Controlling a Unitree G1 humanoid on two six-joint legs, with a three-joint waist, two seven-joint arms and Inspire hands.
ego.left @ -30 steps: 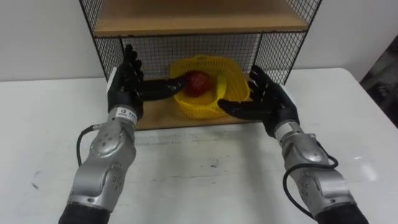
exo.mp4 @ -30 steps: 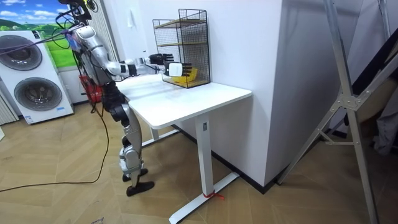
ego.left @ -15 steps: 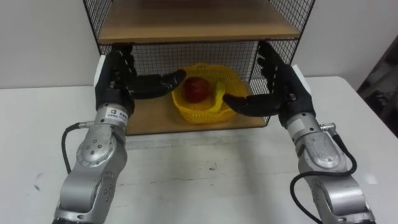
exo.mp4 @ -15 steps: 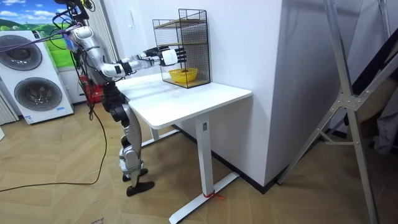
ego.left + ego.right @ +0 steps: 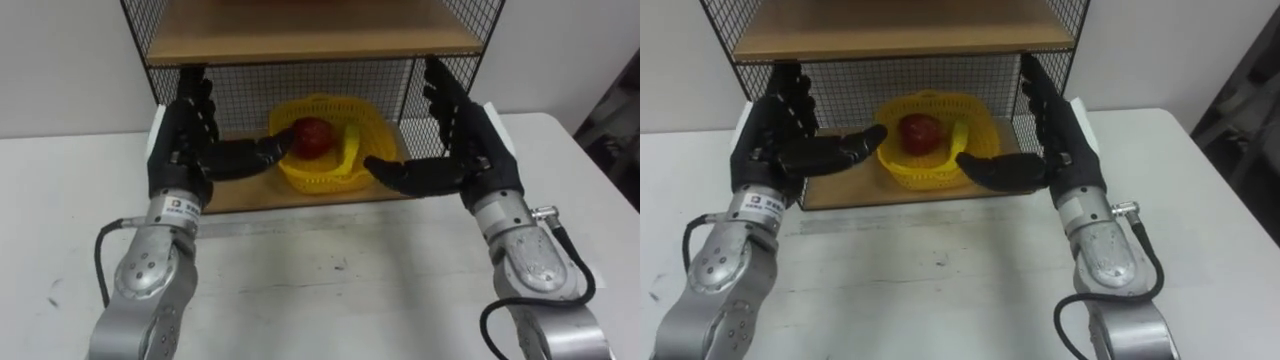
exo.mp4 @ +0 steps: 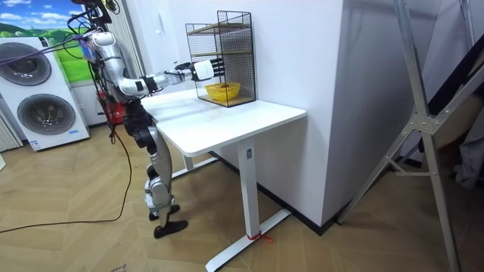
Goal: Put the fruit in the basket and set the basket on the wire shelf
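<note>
A yellow mesh basket [image 5: 338,158] stands on the lower wooden board [image 5: 238,194] of the wire shelf [image 5: 455,72]. In it lie a red apple [image 5: 312,135] and a yellow fruit [image 5: 352,146]. My left hand [image 5: 183,140] is open to the basket's left, its thumb stretched toward the rim. On the other side my right hand [image 5: 468,150] is open too, with its thumb near the basket's front right. Neither hand holds anything. In the room view both hands [image 6: 200,69] are raised in front of the shelf [image 6: 225,53], above the basket [image 6: 223,91].
The shelf stands at the back of a white table [image 5: 330,290], against a white wall. An upper wooden board [image 5: 300,40] lies just above the hands. I stand at the table's end on the room view's left, with washing machines [image 6: 41,98] behind me.
Both hands have risen a little. The basket with the fruit stays on the lower board.
</note>
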